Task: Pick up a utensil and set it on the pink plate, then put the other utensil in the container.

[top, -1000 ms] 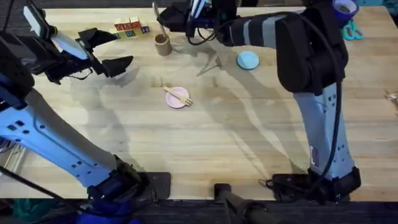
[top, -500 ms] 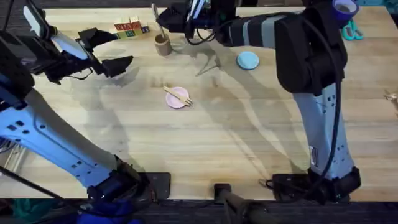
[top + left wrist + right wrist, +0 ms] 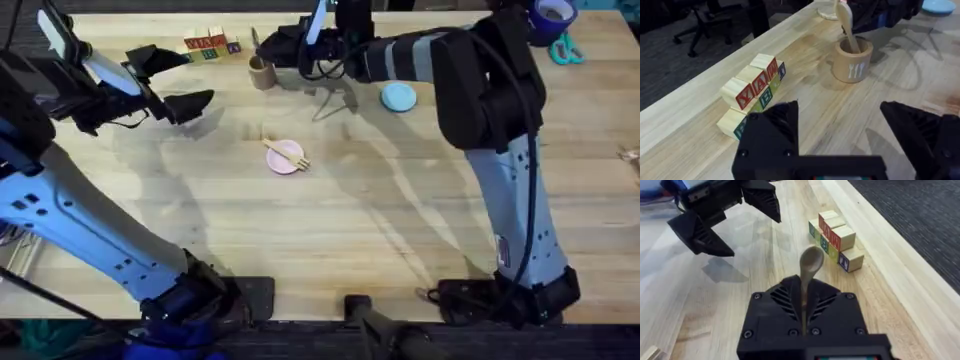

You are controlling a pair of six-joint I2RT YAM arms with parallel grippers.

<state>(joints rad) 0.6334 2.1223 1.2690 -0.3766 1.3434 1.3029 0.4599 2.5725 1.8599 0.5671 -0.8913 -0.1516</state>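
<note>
In the overhead view the fork [image 3: 285, 155] lies across the pink plate [image 3: 283, 163] a little left of the frame's centre, so that half of the task looks done. Farther up, at the upper left, the left pincer [image 3: 178, 80] hangs over bare desk [image 3: 400, 230] with its black fingers spread wide and nothing between them; its wrist view has the row of lettered blocks [image 3: 754, 95] at the left and the cup [image 3: 853, 60] at the upper right. Beyond that, near the top edge just left of centre, the right pincer [image 3: 268, 33] is over the cup [image 3: 262, 71], its fingers closed flat on the spoon [image 3: 808, 272], whose oval bowl sticks out past the fingertips in the right wrist view. In the left wrist view the spoon [image 3: 845, 22] stands tilted with its handle end down inside the cup and its bowl up by the right pincer's dark body. The spoon looks light, stiff and thin, smooth wood that could swivel in a pinch, so a hold on the handle near the bowl seems best; the cup looks light too and may tip if nudged.
</note>
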